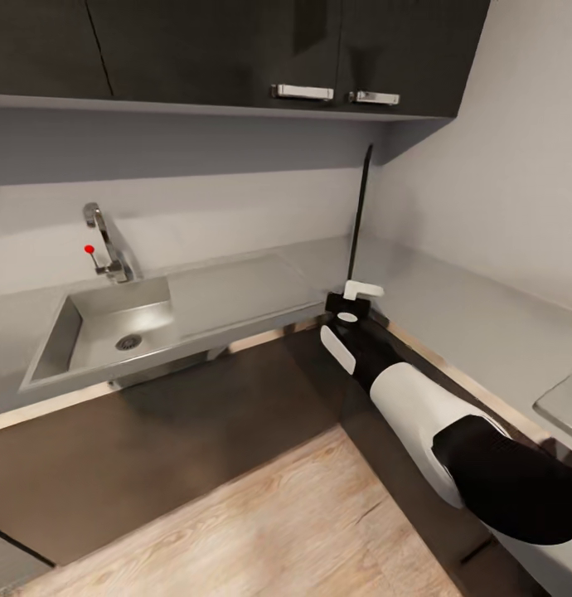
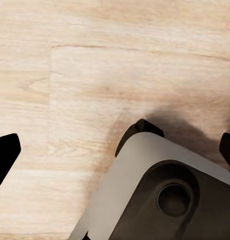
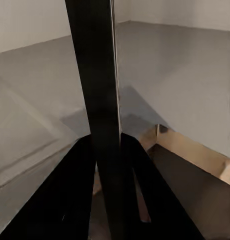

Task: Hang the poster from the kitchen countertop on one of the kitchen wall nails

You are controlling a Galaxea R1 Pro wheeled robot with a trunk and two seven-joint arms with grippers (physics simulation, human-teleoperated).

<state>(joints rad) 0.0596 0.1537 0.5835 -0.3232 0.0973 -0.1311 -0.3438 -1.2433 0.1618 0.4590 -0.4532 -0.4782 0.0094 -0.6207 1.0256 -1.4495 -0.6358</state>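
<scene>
The poster point(image 1: 359, 215) stands upright and edge-on to the head camera, a thin dark line over the inner corner of the kitchen countertop point(image 1: 452, 307). My right gripper point(image 1: 352, 292) is shut on its lower edge. In the right wrist view the black frame of the poster point(image 3: 95, 75) runs up between the two dark fingers point(image 3: 75, 175) of the right gripper point(image 3: 109, 167), with the grey kitchen countertop point(image 3: 185, 75) behind. My left gripper point(image 2: 115, 150) hangs open over the plank floor, nothing between its fingertips point(image 2: 5, 155). The wall nails are out of view.
A steel sink point(image 1: 112, 323) with a tap point(image 1: 108, 240) is set into the left run of the worktop. A hob corner point(image 1: 568, 402) shows at the right. Dark upper cabinets point(image 1: 236, 50) hang above. The robot's own base point(image 2: 160, 195) sits under the left gripper.
</scene>
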